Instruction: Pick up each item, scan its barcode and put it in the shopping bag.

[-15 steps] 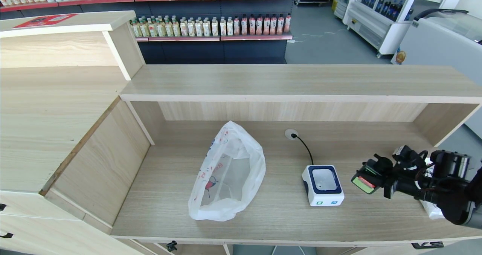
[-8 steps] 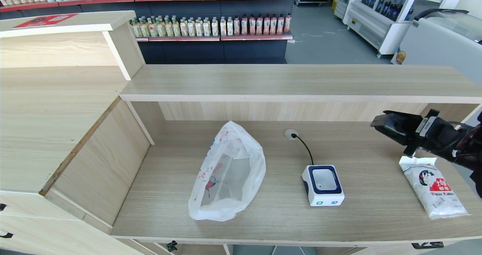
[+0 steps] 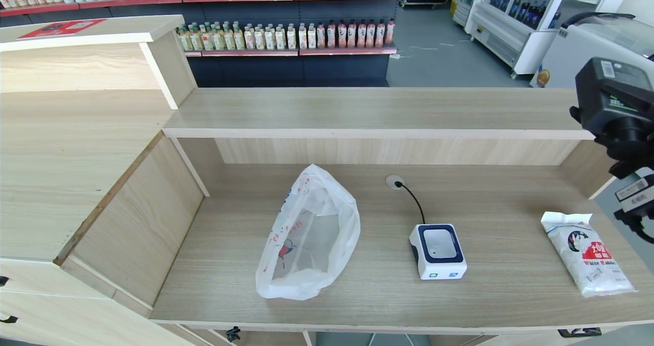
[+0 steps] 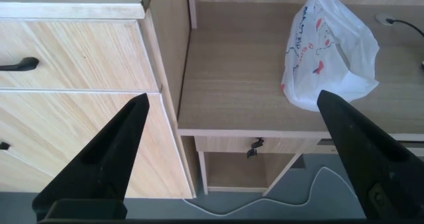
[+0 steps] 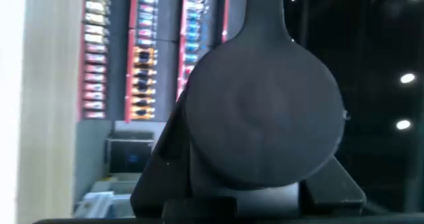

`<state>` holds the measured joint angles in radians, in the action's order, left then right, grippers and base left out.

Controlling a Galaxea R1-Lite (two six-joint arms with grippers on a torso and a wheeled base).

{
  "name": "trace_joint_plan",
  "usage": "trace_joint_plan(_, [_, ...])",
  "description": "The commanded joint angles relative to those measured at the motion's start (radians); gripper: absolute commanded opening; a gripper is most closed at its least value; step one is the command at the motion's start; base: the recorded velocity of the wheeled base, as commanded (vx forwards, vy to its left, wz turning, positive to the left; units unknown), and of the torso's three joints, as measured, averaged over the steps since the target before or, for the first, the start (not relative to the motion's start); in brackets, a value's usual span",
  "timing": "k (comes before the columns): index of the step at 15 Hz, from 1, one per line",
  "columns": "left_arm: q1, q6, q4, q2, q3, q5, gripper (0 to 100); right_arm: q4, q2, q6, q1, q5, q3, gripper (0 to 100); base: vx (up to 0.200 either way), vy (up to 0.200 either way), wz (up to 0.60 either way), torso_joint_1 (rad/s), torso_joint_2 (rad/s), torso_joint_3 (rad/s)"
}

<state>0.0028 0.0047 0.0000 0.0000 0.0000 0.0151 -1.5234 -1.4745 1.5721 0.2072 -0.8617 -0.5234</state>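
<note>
Though light, probably limp and slick: white packet (image 3: pixel 587 254), lying flat on counter (image 3: pixel 500 295), well right of scanner (image 3: pixel 438 251). Best pinched across the middle, not by a crimped end. Left gripper (image 4: pixel 232 98) splayed wide, holding nothing, well left of scanner, past shopping bag (image 3: pixel 306 233). Right arm (image 3: pixel 610 98) raised right of scanner; gripping a dark object.

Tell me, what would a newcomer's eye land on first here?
A white shopping bag lies in the middle of the wooden counter, mouth open, with a small white-and-blue scanner to its right. At the counter's far right end lies a white snack packet, the robot's black right arm above it.
</note>
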Motion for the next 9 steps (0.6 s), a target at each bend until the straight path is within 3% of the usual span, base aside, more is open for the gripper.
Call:
trace_joint_plan(1, [0.000,0.000,0.000,0.000,0.000,0.000,100,-0.018,0.135,0.180,-0.134,0.001,0.059,0,0.000,0.000,0.00,0.000,0.00,0.000])
trace_joint_plan(3, [0.000,0.000,0.000,0.000,0.000,0.000,100,-0.014,0.175,0.407,-0.301,0.018,0.088,0,0.000,0.000,0.00,0.000,0.00,0.000])
trace_joint_plan(5, [0.000,0.000,0.000,0.000,0.000,0.000,100,0.000,0.191,0.542,-0.468,0.059,0.092,0,0.000,0.000,0.00,0.000,0.00,0.000])
trace_joint_plan(7, [0.000,0.000,0.000,0.000,0.000,0.000,100,0.121,0.232,0.721,-0.628,0.113,0.097,0,0.000,0.000,0.00,0.000,0.00,0.000])
trace_joint_plan(9, [0.000,0.000,0.000,0.000,0.000,0.000,100,0.272,0.252,0.845,-0.706,0.122,0.097,0,0.000,0.000,0.00,0.000,0.00,0.000])
